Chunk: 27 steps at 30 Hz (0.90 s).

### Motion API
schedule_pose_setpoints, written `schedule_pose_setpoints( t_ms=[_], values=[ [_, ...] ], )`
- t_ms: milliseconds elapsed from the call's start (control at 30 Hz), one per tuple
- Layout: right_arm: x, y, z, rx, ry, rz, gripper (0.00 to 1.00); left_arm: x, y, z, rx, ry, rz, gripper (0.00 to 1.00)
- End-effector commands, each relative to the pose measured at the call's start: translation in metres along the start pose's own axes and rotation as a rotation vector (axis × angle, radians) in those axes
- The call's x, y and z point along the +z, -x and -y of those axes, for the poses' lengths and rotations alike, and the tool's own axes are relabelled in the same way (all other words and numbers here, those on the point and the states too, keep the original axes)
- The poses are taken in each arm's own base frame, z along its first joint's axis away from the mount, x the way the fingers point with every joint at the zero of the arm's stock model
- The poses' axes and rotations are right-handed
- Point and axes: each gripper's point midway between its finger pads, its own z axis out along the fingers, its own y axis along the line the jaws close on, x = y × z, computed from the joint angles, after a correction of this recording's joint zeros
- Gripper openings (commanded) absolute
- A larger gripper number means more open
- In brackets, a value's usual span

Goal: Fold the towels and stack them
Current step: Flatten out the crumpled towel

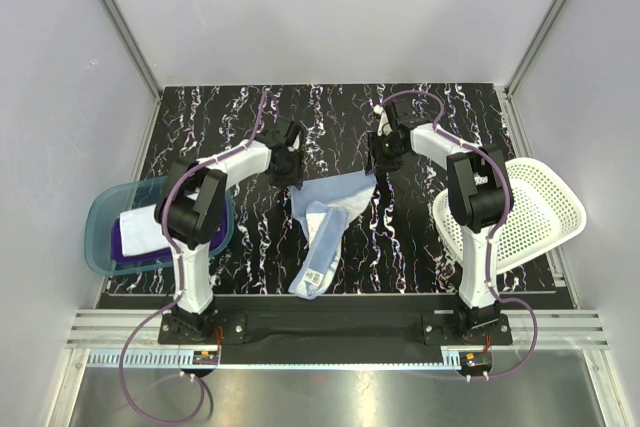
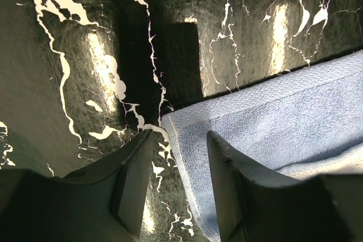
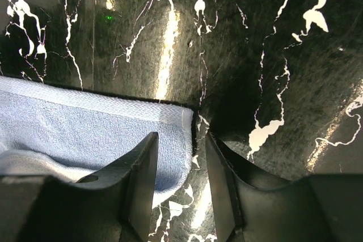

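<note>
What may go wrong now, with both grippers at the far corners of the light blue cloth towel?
1. The left gripper and right gripper stand open over only the hemmed corners of the light blue cloth towel; closing may catch too little cloth, which may slip.
2. The towel's near half lies bunched and twisted, so folding now may keep the creases.

Top cam: overhead, wide. L/R wrist cams: close, facing tabletop; all share blue towel.

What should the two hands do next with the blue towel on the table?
Probably close both: the left hand and right hand each stand open astride a far corner of the light blue towel, which lies rumpled.
</note>
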Motion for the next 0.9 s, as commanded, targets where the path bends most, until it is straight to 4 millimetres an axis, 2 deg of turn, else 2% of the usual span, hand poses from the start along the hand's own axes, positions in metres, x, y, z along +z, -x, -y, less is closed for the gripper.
schedule_pose_setpoints(
  t_ms=[0, 267, 367, 467, 500, 567, 600, 633, 700, 733, 800, 867],
  values=[
    [0.005, 0.005, -0.001, -0.02, 0.02, 0.014, 0.46, 0.008, 0.006, 0.002, -0.026, -0.005, 0.0, 0.48],
    [0.01, -0.002, -0.003, -0.011, 0.015, 0.0, 0.4, 0.019, 0.0, 0.003, -0.033, -0.004, -0.028, 0.42],
    [0.013, -0.006, -0.004, -0.008, 0.019, -0.005, 0.38, 0.022, -0.003, 0.001, -0.041, 0.006, -0.042, 0.35],
    [0.014, -0.009, -0.004, 0.002, 0.02, -0.01, 0.33, 0.023, -0.006, 0.002, -0.043, -0.001, -0.057, 0.22],
    [0.014, -0.011, -0.005, 0.004, 0.024, -0.014, 0.28, 0.024, -0.007, 0.004, -0.038, -0.013, -0.063, 0.14],
    [0.014, -0.011, -0.005, 0.013, 0.023, -0.018, 0.18, 0.023, -0.006, 0.007, -0.033, -0.031, -0.066, 0.05],
    [0.013, -0.009, -0.006, 0.013, 0.021, -0.014, 0.07, 0.02, -0.005, 0.01, -0.023, -0.045, -0.065, 0.01],
    [0.009, -0.007, -0.006, 0.017, 0.018, -0.01, 0.01, 0.016, 0.001, 0.013, -0.017, -0.056, -0.051, 0.0],
    [0.001, -0.001, -0.009, 0.014, 0.013, 0.006, 0.0, 0.007, 0.008, 0.016, 0.004, -0.071, -0.039, 0.0],
    [-0.011, 0.006, -0.013, 0.009, 0.012, 0.026, 0.0, -0.006, 0.02, 0.023, 0.015, -0.091, -0.004, 0.0],
    [-0.027, 0.017, -0.017, 0.006, 0.006, 0.068, 0.0, -0.026, 0.031, 0.029, 0.036, -0.119, 0.027, 0.0],
    [-0.058, 0.034, -0.028, -0.009, 0.014, 0.138, 0.0, -0.065, 0.054, 0.038, 0.047, -0.147, 0.104, 0.0]
  ],
)
